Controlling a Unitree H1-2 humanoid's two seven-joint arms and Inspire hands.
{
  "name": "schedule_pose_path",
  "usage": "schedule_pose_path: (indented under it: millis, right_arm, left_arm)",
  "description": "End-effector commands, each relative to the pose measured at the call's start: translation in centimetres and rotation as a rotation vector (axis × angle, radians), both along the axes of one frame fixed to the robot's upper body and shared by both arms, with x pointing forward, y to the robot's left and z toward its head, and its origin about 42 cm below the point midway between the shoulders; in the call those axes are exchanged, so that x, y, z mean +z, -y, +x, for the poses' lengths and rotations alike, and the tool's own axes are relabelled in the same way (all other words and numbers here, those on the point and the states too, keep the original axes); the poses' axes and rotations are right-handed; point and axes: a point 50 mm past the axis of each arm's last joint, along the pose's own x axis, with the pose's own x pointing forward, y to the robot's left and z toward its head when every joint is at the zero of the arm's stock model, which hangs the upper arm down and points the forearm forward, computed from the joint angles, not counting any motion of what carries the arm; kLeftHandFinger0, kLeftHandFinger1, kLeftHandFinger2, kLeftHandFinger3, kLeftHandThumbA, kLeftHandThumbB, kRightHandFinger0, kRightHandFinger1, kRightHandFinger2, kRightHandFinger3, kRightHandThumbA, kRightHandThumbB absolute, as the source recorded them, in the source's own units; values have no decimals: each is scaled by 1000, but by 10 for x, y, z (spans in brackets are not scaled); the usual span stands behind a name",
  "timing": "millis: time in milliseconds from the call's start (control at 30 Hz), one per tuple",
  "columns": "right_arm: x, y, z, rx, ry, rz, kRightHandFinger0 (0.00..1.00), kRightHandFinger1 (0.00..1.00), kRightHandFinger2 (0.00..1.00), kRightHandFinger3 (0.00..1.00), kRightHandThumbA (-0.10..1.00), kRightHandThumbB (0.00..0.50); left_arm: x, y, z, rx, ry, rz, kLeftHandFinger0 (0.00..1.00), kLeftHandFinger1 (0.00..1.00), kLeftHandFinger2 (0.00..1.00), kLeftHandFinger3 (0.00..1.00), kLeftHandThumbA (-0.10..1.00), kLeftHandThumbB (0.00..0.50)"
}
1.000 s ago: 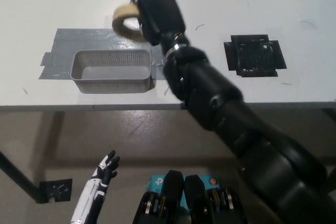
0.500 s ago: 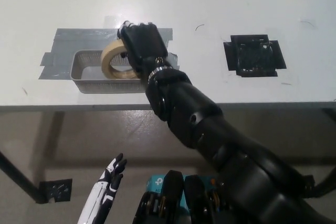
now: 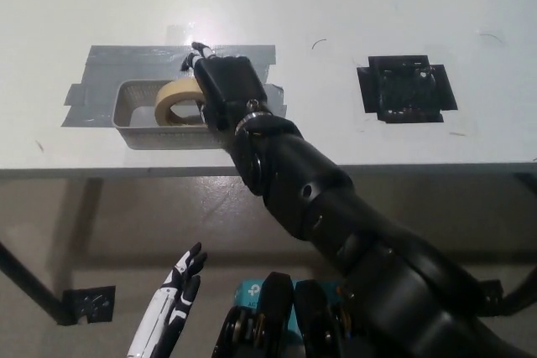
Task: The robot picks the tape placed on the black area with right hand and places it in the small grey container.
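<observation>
A beige roll of tape [image 3: 178, 101] stands on edge inside the small grey container [image 3: 134, 115] on the white table. My black right hand [image 3: 222, 88] reaches over the container's right end and touches the roll's right side; whether its fingers still grip the roll I cannot tell. The black area [image 3: 408, 90] on the right of the table is bare. My white left hand [image 3: 172, 303] hangs low at the lower left, below the table edge, fingers apart and holding nothing.
The container sits on a patch of grey tape [image 3: 105, 69]. The white table's front edge [image 3: 101, 170] runs across the picture. A small black square [image 3: 88, 303] lies on the floor at lower left.
My right hand has come down and toward me, carrying the tape from above the container's far rim into the container. The left hand shifted slightly to the right.
</observation>
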Motion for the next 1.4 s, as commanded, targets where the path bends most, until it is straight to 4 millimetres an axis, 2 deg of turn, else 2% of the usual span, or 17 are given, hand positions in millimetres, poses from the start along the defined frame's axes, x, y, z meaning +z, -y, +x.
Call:
schedule_pose_path:
  millis: [0, 67, 167, 267, 400, 500, 600, 667, 767, 900, 1033, 1100, 1133, 1200, 1233, 1300, 1367]
  right_arm:
    - [76, -16, 15, 129, -220, -22, 1000, 1000, 1000, 1000, 652, 500]
    - [80, -9, 16, 159, -260, -34, 1000, 1000, 1000, 1000, 661, 500]
    - [99, 9, 19, 209, -319, -75, 1000, 1000, 1000, 1000, 671, 500]
    - [108, 29, 14, 270, -406, -94, 1000, 1000, 1000, 1000, 665, 500]
    - [129, 55, 10, 329, -551, -6, 1000, 1000, 1000, 1000, 593, 500]
    - [149, 70, 2, 360, -605, 46, 1000, 1000, 1000, 1000, 612, 500]
    - [171, 82, 1, 382, -614, 61, 1000, 1000, 1000, 1000, 630, 500]
    - [178, 88, -4, 395, -614, 60, 1000, 1000, 1000, 1000, 631, 500]
    - [195, 93, -8, 405, -583, 43, 1000, 1000, 1000, 1000, 630, 500]
    - [210, 108, -22, 477, -539, 33, 1000, 1000, 1000, 1000, 703, 500]
    - [232, 146, -44, 558, -523, 169, 1000, 1000, 1000, 1000, 630, 500]
    - [239, 160, -51, 580, -500, 195, 1000, 1000, 1000, 1000, 659, 500]
    - [241, 177, -59, 621, -489, 245, 1000, 1000, 1000, 1000, 664, 500]
    - [243, 195, -67, 651, -473, 290, 1000, 1000, 1000, 1000, 663, 500]
    - [240, 215, -80, 663, -431, 344, 1000, 1000, 1000, 1000, 679, 500]
    - [233, 248, -106, 676, -363, 420, 1000, 1000, 1000, 1000, 781, 500]
    - [222, 272, -135, 624, -242, 481, 1000, 1000, 1000, 1000, 952, 500]
  left_arm:
    - [13, -2, 4, -24, 55, 1, 1000, 1000, 1000, 1000, 1000, 115]
    - [11, -2, 2, -23, 43, 0, 1000, 1000, 1000, 1000, 1000, 127]
    - [15, 0, 9, -25, 47, -9, 1000, 1000, 1000, 1000, 1000, 124]
    - [9, 1, 5, -14, 48, -17, 1000, 1000, 1000, 1000, 1000, 114]
    - [12, 0, 8, -17, 40, -7, 1000, 1000, 1000, 1000, 1000, 123]
    - [12, 0, 7, -11, 43, -14, 1000, 1000, 1000, 1000, 1000, 117]
    - [13, 0, 11, -14, 46, -12, 1000, 1000, 1000, 1000, 1000, 118]
    - [10, 0, 7, -14, 42, -9, 1000, 1000, 1000, 1000, 1000, 121]
    - [12, -2, 13, -8, 49, -9, 1000, 1000, 1000, 1000, 1000, 123]
    - [10, -5, 11, 4, 58, -12, 1000, 1000, 1000, 1000, 1000, 108]
    - [11, -5, 12, 3, 49, -25, 1000, 1000, 1000, 1000, 967, 78]
    - [12, -6, 13, 10, 52, -23, 1000, 1000, 1000, 1000, 972, 90]
    - [12, -7, 11, 15, 57, -17, 1000, 1000, 1000, 1000, 982, 98]
    - [11, -9, 10, 24, 59, -14, 1000, 1000, 1000, 1000, 997, 105]
    - [11, -13, 10, 31, 56, -8, 1000, 1000, 1000, 1000, 1000, 113]
    - [12, -17, 8, 41, 50, -11, 1000, 1000, 1000, 1000, 996, 116]
    - [13, -18, 10, 44, 54, -18, 1000, 1000, 1000, 1000, 984, 118]
